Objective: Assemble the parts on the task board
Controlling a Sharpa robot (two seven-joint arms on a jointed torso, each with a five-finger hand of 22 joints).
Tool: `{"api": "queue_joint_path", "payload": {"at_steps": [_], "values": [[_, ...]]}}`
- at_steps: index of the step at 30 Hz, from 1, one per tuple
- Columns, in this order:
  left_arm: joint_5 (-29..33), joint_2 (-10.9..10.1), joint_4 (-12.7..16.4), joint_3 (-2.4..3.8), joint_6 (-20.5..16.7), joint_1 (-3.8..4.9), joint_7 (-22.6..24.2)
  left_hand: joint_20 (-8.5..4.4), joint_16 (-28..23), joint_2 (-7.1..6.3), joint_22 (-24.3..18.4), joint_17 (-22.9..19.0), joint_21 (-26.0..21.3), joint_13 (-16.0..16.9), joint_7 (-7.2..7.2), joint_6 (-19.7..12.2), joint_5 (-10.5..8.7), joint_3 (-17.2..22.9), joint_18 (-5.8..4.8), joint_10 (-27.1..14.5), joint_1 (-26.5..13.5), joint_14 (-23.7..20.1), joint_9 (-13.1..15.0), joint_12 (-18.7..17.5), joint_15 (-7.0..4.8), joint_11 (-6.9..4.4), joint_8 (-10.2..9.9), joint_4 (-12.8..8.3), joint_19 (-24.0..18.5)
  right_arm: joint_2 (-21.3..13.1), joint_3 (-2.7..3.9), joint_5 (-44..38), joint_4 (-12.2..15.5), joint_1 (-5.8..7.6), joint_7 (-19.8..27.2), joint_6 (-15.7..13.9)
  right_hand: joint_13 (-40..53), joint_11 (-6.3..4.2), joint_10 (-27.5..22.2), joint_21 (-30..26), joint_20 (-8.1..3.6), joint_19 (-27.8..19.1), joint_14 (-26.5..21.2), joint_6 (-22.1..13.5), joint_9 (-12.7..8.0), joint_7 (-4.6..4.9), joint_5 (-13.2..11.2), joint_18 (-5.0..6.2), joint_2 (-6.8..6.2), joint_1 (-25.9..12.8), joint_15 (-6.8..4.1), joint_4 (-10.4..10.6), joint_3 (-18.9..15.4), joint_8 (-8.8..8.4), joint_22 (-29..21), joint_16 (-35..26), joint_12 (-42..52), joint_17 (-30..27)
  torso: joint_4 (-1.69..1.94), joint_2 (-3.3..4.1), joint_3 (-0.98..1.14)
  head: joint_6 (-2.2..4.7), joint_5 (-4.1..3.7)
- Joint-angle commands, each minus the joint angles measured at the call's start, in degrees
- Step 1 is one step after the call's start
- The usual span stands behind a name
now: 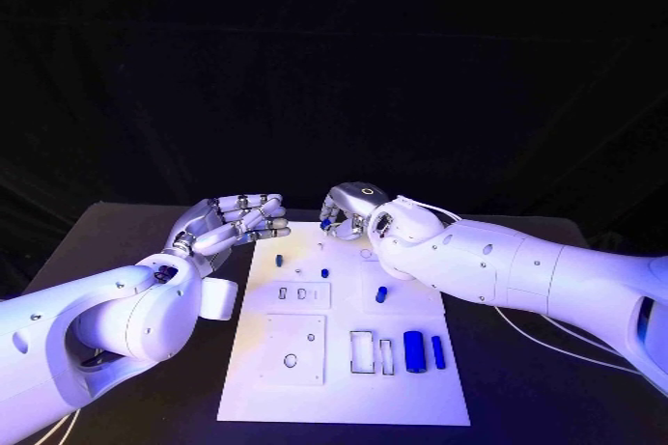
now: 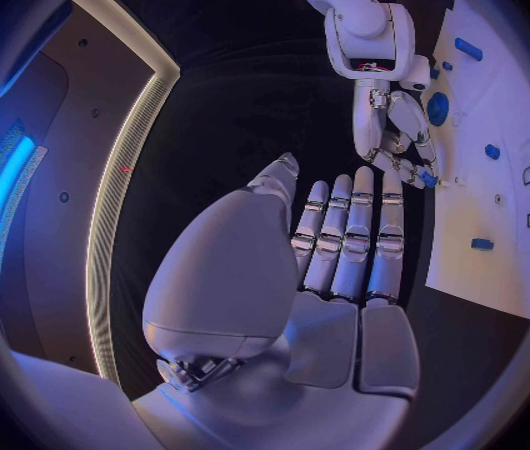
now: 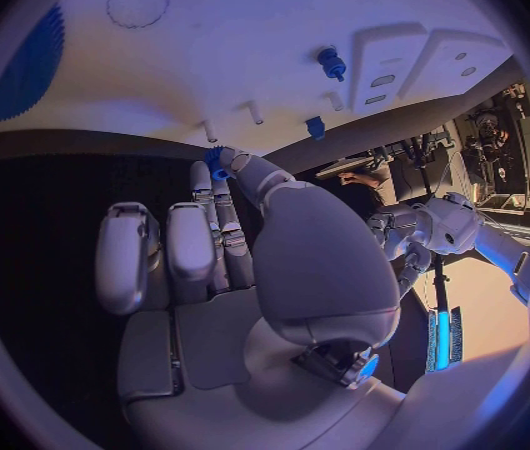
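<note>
Starting nearest, in the lower middle of the head view, a glossy blue cylinder (image 1: 413, 350) and a slimmer blue bar (image 1: 437, 351) lie on the matte white task board (image 1: 334, 392), long axes pointing away from the robot. Farther up, at the board's top edge, the right hand (image 1: 351, 211) pinches a small blue part (image 3: 216, 160) in its fingertips, closer to the sockets than the left hand (image 1: 234, 223), which hovers empty off the board's upper left corner over the black bench (image 1: 125, 242), fingers apart.
</note>
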Motion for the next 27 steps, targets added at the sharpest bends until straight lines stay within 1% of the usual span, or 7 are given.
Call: {"api": "queue_joint_path", "payload": {"at_steps": [1, 5, 8, 15, 22, 27], "values": [[-0.2, 0.1, 0.1, 0.07, 1.0, 0.16, 0.4, 0.12, -0.1, -0.08, 0.0, 0.1, 0.3, -0.1, 0.28, -0.2, -0.27, 0.0, 0.73, -0.1, 0.4, 0.4, -0.1, -0.2, 0.16, 0.06, -0.4, -0.2, 0.5, 0.3, -0.04, -0.7, -0.6, -0.06, 0.1, 2.7, 0.1, -0.02, 0.3, -0.1, 0.14, -0.3, 0.6, 0.3, 0.1, 0.26, 0.2, -0.50, -0.43, -0.1, -0.24, 0.2, 0.3, 0.21, -0.2, 0.1, 0.3, -0.1, 0.02, -0.01, 0.01, -0.12, -0.09], [-0.2, 0.1, 0.1, 0.07, 1.0, 0.23, 0.3, 0.12, -0.1, -0.08, 0.0, 0.1, 0.3, -0.1, 0.28, -0.2, -0.27, 0.0, 0.73, -0.1, 0.4, 0.4, -0.1, -0.2, 0.16, 0.06, -0.4, -0.2, 0.5, 0.5, -0.06, -1.1, -1.1, -0.07, -0.2, 4.1, 0.1, -0.01, 0.3, -0.1, 0.14, -0.3, 0.6, 0.3, 0.1, 0.26, 0.2, -0.50, -0.44, -0.1, -0.23, 0.2, 0.3, 0.21, -0.2, 0.1, 0.3, -0.1, -0.07, -0.04, 0.02, -0.18, -0.01], [-0.2, 0.1, 0.1, 0.07, 1.0, 0.28, 0.3, 0.12, -0.1, -0.08, 0.0, 0.1, 0.3, -0.1, 0.28, -0.2, -0.27, 0.0, 0.73, -0.1, 0.4, 0.4, -0.1, -0.2, 0.16, 0.06, -0.4, -0.2, 0.5, 0.7, -0.07, -1.3, -1.4, -0.08, -0.4, 4.8, 0.1, 0.00, 0.4, -0.1, 0.18, -0.4, 0.6, 0.3, 0.1, 0.25, 0.0, -0.48, -0.52, -0.3, -0.20, 0.3, 0.3, 0.20, -0.2, 0.1, 0.3, -0.2, -0.03, 0.02, 0.02, -0.21, -0.10], [-0.2, 0.2, 0.1, 0.08, 1.1, 0.34, 0.3, 0.12, -0.1, -0.08, 0.0, 0.1, 0.3, -0.1, 0.28, -0.2, -0.27, 0.0, 0.73, -0.1, 0.4, 0.4, -0.1, -0.2, 0.16, 0.06, -0.4, -0.2, 0.5, 1.3, -0.09, -1.4, -2.1, -0.15, -0.7, 5.3, 0.1, 0.02, 0.3, -0.1, 0.20, -0.4, 0.5, 0.2, 0.1, 0.26, -0.2, -0.47, -0.59, -0.4, -0.18, 0.3, 0.3, 0.16, -0.3, 0.0, 0.2, -0.3, 0.02, -0.01, 0.03, -0.16, -0.04], [-0.2, 0.2, 0.1, 0.08, 1.1, 0.39, 0.3, 0.13, -0.2, -0.09, -0.1, 0.1, 0.3, -0.1, 0.30, -0.2, -0.28, 0.0, 0.71, -0.2, 0.4, 0.3, -0.1, -0.3, 0.19, 0.08, -0.4, -0.2, 0.5, 1.9, -0.09, -1.2, -2.9, -0.16, -0.4, 5.4, 0.1, 0.05, 0.2, -0.1, 0.22, -0.4, 0.5, 0.2, 0.2, 0.27, -0.3, -0.49, -0.64, -0.5, -0.16, 0.4, 0.4, 0.09, -0.2, 0.1, 0.1, -0.3, 0.01, 0.01, -0.01, -0.03, -0.06], [-0.2, 0.3, 0.0, 0.08, 1.2, 0.45, 0.2, 0.13, -0.2, -0.09, -0.1, 0.1, 0.3, -0.1, 0.30, -0.2, -0.28, 0.0, 0.71, -0.2, 0.4, 0.3, -0.1, -0.3, 0.19, 0.08, -0.4, -0.2, 0.5, 2.4, -0.10, -1.1, -3.4, -0.17, -0.4, 5.5, -0.2, 0.31, -0.7, -0.4, 0.36, -0.9, 0.4, -0.4, 0.1, 0.44, -0.9, -0.36, -0.88, -0.9, 0.04, 0.8, 0.5, -0.29, -0.7, -0.1, -0.6, -0.8, 0.08, 0.03, -0.01, 0.02, -0.09]]}}
